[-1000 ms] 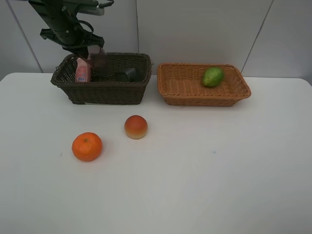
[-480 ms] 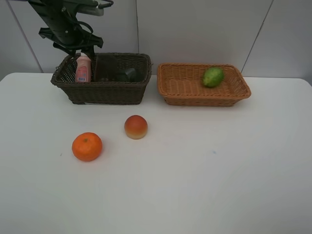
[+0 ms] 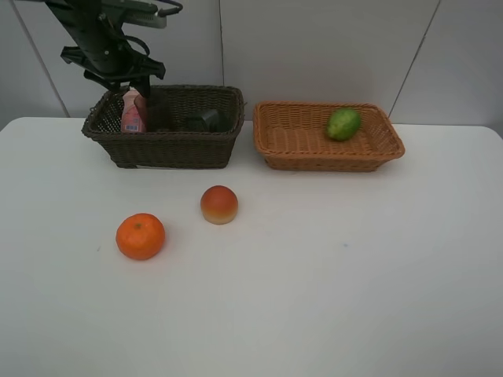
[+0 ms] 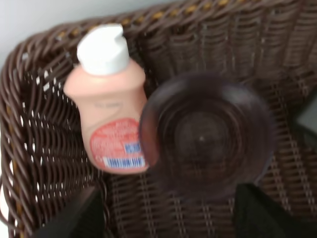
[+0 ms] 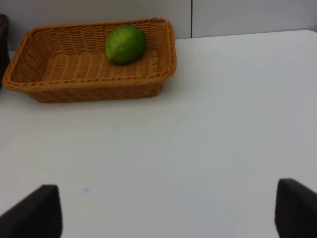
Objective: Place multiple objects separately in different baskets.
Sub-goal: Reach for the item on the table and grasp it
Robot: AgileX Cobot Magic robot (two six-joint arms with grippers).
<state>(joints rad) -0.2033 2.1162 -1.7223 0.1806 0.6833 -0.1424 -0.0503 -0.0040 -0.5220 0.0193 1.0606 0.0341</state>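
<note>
Dark brown wicker is used for the deeper basket (image 3: 165, 129), which is set at the back left of the table (image 3: 354, 275). Three containers are gathered in it. The pink bottle (image 4: 110, 109) with its white cap is leant against the end wall. The purplish cup (image 4: 205, 136) is set mouth-up close beside it, though whether they touch cannot be told. The dark grey pump bottle (image 3: 206, 119) is laid further along.

The left gripper (image 4: 168, 218) is held above the cup with its jaws spread wide and nothing between them. The right gripper (image 5: 166, 213) is also spread wide and empty, and is held high over bare table facing the light orange basket (image 3: 326, 141).

Only the green fruit (image 3: 343, 124) is kept in that shallower basket. A sorting by kind is therefore judged to be intended, with containers in one basket and fruit in the other. The orange (image 3: 141, 236) and the peach-like fruit (image 3: 219, 204) are left on the table in front of the dark basket, so the task is judged unfinished.

On the bottle a red label is seen, with a small blue-and-white panel and a barcode-like strip. No word or brand can be read.
</note>
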